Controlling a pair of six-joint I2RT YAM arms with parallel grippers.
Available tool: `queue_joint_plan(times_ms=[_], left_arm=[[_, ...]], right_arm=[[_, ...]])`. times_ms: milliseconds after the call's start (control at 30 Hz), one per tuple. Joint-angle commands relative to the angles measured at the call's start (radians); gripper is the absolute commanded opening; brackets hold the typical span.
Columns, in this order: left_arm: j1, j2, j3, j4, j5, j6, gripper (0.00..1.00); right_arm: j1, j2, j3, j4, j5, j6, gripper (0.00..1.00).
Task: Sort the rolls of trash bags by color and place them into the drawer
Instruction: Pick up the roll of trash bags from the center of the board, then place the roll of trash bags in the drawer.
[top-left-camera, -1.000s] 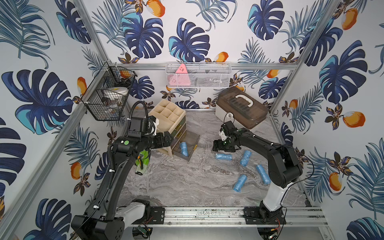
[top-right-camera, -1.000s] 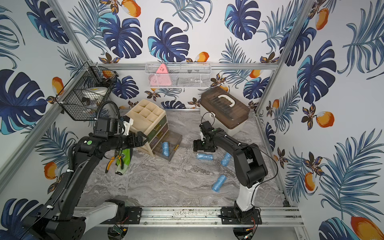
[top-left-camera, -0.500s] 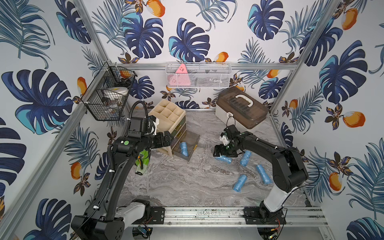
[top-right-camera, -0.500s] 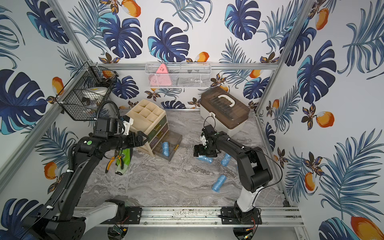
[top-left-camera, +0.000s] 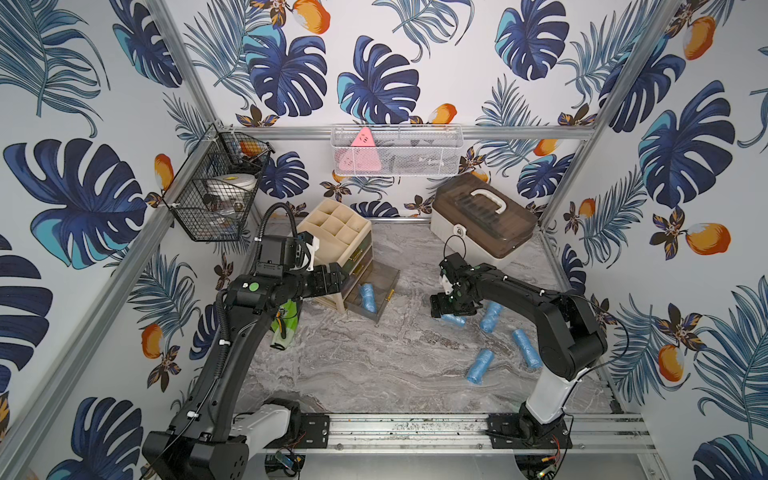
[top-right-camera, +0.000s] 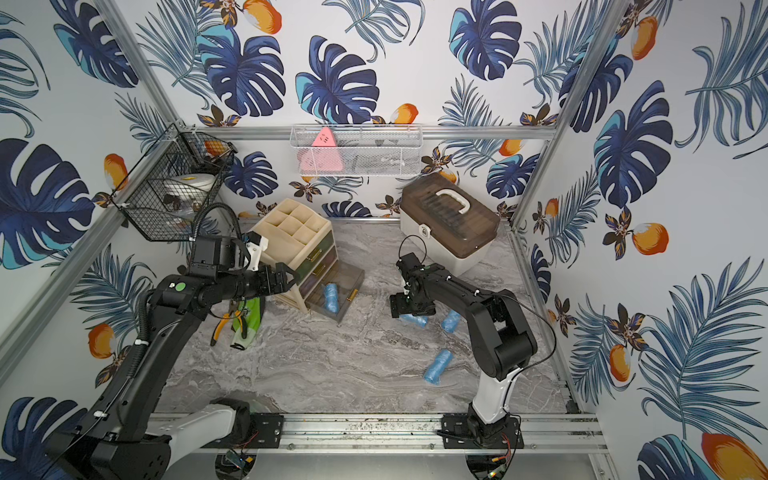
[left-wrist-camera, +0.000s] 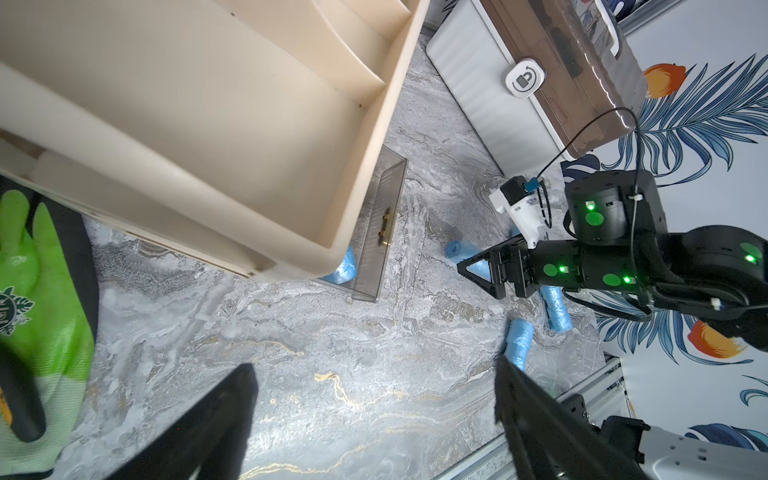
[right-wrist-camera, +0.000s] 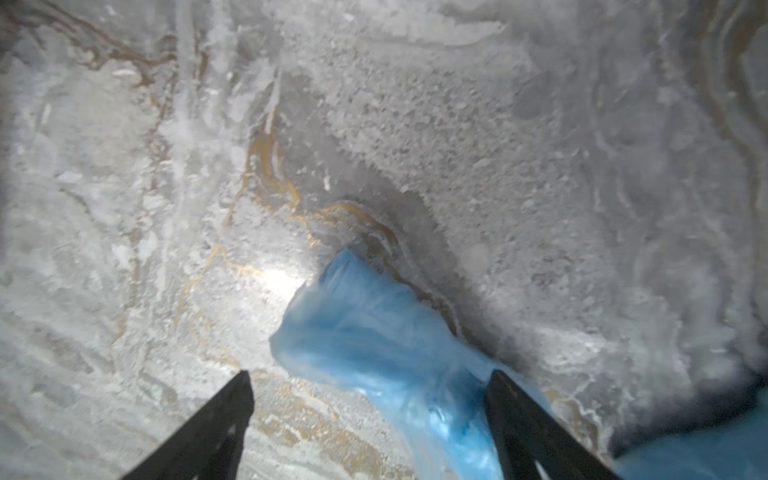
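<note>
Robot test cell, laboratory setting: aluminium frame (top-left-camera: 519, 131), leaf-print walls (top-left-camera: 457, 62) (blue leaves, orange fruit), marble-look table (top-left-camera: 374, 374), arm-mounting rail (top-left-camera: 407, 430) at 6 o'clock, wire basket (top-left-camera: 212, 199) at 10 o'clock.

Marble tabletop (top-left-camera: 374, 374) — blue rolls (top-left-camera: 479, 365), organizer (top-left-camera: 332, 232), toolbox (top-left-camera: 482, 220), glove (top-left-camera: 289, 318)

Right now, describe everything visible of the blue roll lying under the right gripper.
The blue roll is a small cylinder of thin, crinkly light-blue plastic, lying on its side on the marbled table. The right gripper hangs over it, jaws open. In the right wrist view the roll runs slantwise between the fingers, close to one of them, though contact cannot be told. Close by lies another blue roll.
</note>
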Motion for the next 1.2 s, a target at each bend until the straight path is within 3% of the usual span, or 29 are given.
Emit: queue_joint_plan(times_ms=[0,133,333,500,567,733,867,1167], left_arm=[[0.000,-0.002,-0.003,0.015,0.010,-0.004,0.93],[0.000,0.000,-0.003,0.018,0.014,-0.003,0.93],[0.000,0.006,0.000,0.017,0.009,0.001,0.93],[0.001,0.008,-0.004,0.020,0.009,0.000,0.93],[-0.001,0.005,-0.004,0.020,0.009,-0.001,0.93],[0.001,0.004,-0.002,0.013,0.006,0.004,0.93],[0.001,0.004,-0.003,0.015,0.008,0.002,0.93],[-0.001,-0.001,-0.003,0.007,0.012,0.006,0.93]], right_arm=[[0.002,0.029,0.020,-0.059,0.079,-0.018,0.85],[0.003,0.052,0.022,-0.051,0.079,-0.009,0.76],[0.006,0.047,0.027,-0.038,0.031,0.009,0.50],[0.006,0.036,0.044,0.003,-0.115,0.060,0.18],[0.008,0.033,0.053,0.038,-0.202,0.100,0.12],[0.027,0.021,0.107,0.121,-0.347,0.218,0.04],[0.081,0.044,0.215,0.161,-0.392,0.301,0.03],[0.178,0.272,0.480,0.241,-0.435,0.468,0.02]])
